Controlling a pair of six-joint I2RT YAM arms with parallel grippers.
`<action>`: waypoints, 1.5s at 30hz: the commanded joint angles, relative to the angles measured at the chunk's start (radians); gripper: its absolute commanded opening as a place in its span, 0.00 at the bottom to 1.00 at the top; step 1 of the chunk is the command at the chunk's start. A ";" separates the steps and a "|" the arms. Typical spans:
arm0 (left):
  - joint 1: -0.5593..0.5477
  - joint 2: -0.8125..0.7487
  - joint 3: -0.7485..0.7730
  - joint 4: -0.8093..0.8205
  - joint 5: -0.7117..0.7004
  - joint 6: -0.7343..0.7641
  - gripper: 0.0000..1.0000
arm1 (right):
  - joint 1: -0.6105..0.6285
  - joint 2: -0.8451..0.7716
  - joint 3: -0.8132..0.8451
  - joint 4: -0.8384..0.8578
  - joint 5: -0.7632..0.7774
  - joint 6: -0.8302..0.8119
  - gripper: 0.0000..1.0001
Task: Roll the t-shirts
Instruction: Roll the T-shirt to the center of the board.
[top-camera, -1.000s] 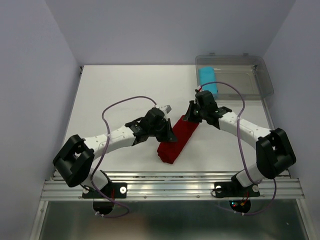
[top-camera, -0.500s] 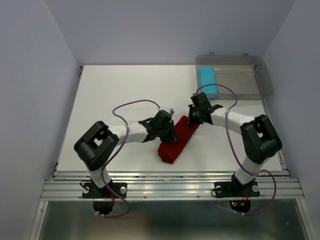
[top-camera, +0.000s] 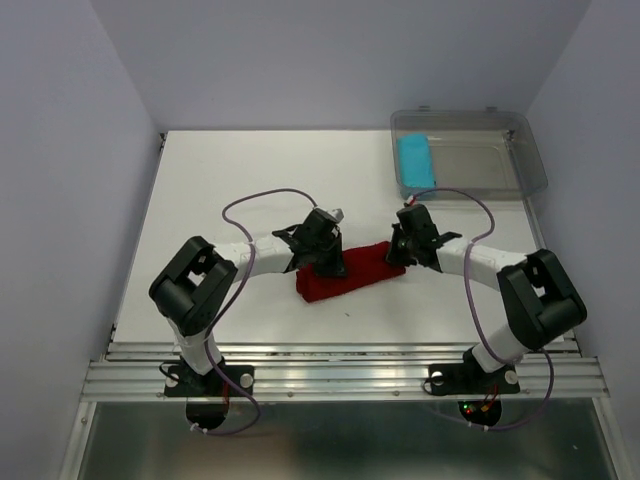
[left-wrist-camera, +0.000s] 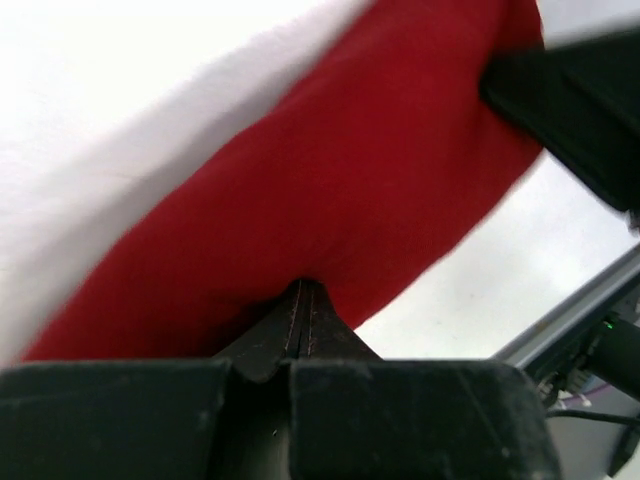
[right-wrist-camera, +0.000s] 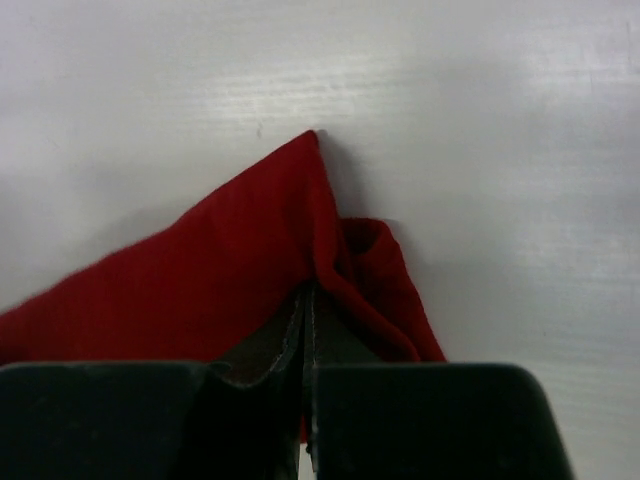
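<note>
Left gripper clenched on dark red t-shirt, near its middle. Right gripper pinching right end. Cyan rolled t-shirt inside clear bin.

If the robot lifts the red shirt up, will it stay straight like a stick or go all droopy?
Probably droopy: the red shirt looks like soft cloth, bunching into folds where the right pincer pinches it. Lifted, it would likely sag at the left end, since the left pincer grips near the middle and the right one grips the other end. It probably won't roll away, as it lies slumped on the table.
</note>
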 joint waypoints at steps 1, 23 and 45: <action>0.045 0.002 0.049 -0.131 -0.086 0.127 0.00 | 0.007 -0.091 -0.127 -0.068 -0.037 0.090 0.02; 0.200 -0.255 -0.017 -0.191 -0.113 0.095 0.00 | 0.072 -0.186 0.091 -0.159 -0.126 0.021 0.06; 0.224 -0.277 0.067 -0.287 -0.242 0.124 0.00 | 0.072 -0.181 0.098 -0.209 0.104 -0.022 0.10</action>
